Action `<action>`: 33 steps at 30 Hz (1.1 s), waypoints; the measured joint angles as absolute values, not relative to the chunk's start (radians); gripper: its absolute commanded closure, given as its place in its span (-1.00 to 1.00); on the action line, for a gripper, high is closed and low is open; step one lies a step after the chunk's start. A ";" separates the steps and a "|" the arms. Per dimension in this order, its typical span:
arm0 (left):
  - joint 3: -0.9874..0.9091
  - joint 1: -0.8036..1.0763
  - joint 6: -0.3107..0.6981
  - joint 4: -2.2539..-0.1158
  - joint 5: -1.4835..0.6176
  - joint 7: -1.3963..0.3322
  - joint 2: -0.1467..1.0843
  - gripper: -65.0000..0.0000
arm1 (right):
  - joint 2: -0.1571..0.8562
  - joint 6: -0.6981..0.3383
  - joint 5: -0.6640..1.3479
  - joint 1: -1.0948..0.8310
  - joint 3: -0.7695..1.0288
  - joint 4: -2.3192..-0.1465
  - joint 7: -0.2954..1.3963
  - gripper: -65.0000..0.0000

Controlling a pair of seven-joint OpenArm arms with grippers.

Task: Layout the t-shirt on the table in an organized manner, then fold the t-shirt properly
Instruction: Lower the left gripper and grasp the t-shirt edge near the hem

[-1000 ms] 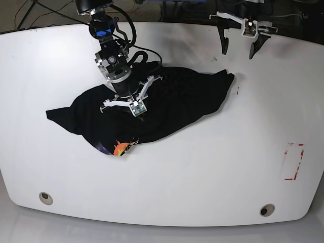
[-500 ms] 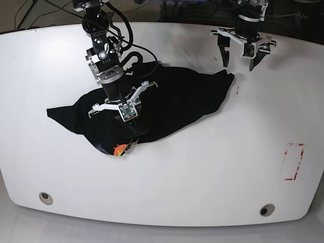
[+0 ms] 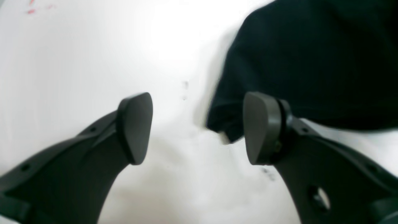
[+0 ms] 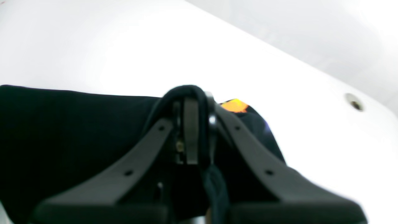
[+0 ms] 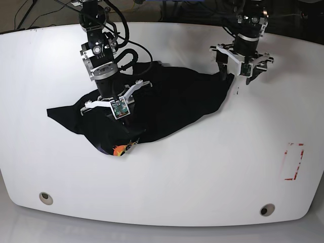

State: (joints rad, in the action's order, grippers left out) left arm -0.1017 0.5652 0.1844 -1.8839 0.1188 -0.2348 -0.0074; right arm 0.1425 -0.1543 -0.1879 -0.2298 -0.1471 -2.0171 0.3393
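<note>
Pinching a fold of the t-shirt [image 5: 172,104], the right pincer [image 4: 194,130] grips; left pincer [image 3: 197,127] gapes wide.

The table [image 5: 202,167] lies bare around the crumpled t-shirt [image 5: 172,101].

Robot lab: cables [image 5: 30,7] trail behind white table [image 5: 202,167].

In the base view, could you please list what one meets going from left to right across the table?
Left grommet → right pincer, shut on the t-shirt → open left pincer → right grommet → red dashed mark.
</note>
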 measured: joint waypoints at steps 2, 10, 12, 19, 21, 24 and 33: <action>-0.088 0.556 0.200 -1.858 0.118 -0.235 0.000 -0.27 | 0.144 -0.154 -0.188 -0.232 -0.147 -2.017 0.334 1.00; -0.085 0.549 0.202 -1.791 0.119 -0.240 0.003 -0.27 | 0.142 -0.156 -0.188 -0.236 -0.150 -2.017 0.334 1.00; -0.082 0.548 0.204 -1.787 0.119 -0.239 0.015 -0.27 | 0.142 -0.154 -0.188 -0.236 -0.149 -2.017 0.334 1.00; -0.083 0.536 0.202 -1.743 0.112 -0.221 0.051 -0.27 | 0.142 -0.154 -0.187 -0.236 -0.149 -2.017 0.334 1.00; -0.083 0.527 0.202 -1.733 0.107 -0.216 0.056 -0.27 | 0.142 -0.155 -0.187 -0.234 -0.150 -2.017 0.334 1.00; -0.063 0.493 0.199 -1.715 0.113 -0.218 0.059 -0.27 | 0.142 -0.155 -0.187 -0.233 -0.149 -2.017 0.334 1.00; 0.023 0.466 0.203 -1.700 0.110 -0.220 0.070 -0.26 | 0.142 -0.157 -0.187 -0.231 -0.149 -2.017 0.334 1.00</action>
